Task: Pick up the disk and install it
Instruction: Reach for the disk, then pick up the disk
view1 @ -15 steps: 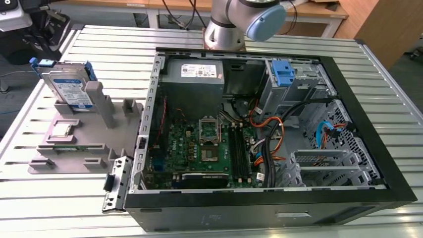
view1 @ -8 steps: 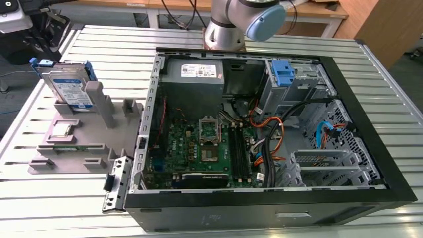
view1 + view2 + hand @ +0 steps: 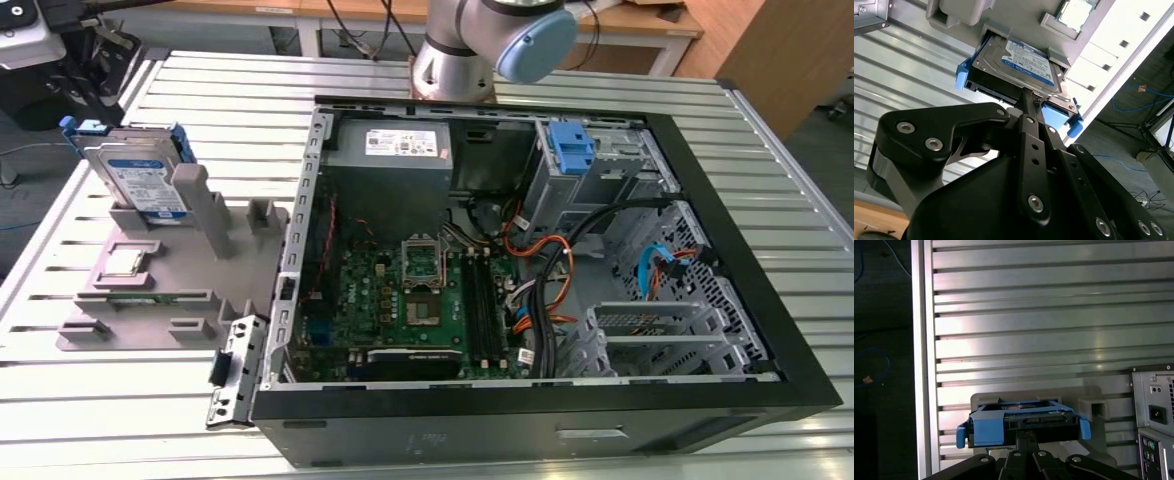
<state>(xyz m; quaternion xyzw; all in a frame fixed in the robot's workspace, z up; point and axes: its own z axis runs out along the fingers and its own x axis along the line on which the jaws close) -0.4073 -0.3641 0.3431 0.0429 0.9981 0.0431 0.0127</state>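
Finds the disk (image 3: 138, 178) on edge in a grey holder (image 3: 160, 295) on the slatted surface (image 3: 107, 420), straight ahead of the claw (image 3: 1026, 439), gap hard to judge. Shows the claw's fingers (image 3: 1027, 104) drawn together on nothing. Loses part of the disk's near edge behind those fingers in both wrist views, and its foot inside the holder; puts the open computer case (image 3: 534, 425) off to the claw's side.

Shiny grey round arm (image 3: 454, 62), pale blue cap (image 3: 537, 45) at its three o'clock, black gripper (image 3: 1029, 100) with silver screws (image 3: 1035, 202)
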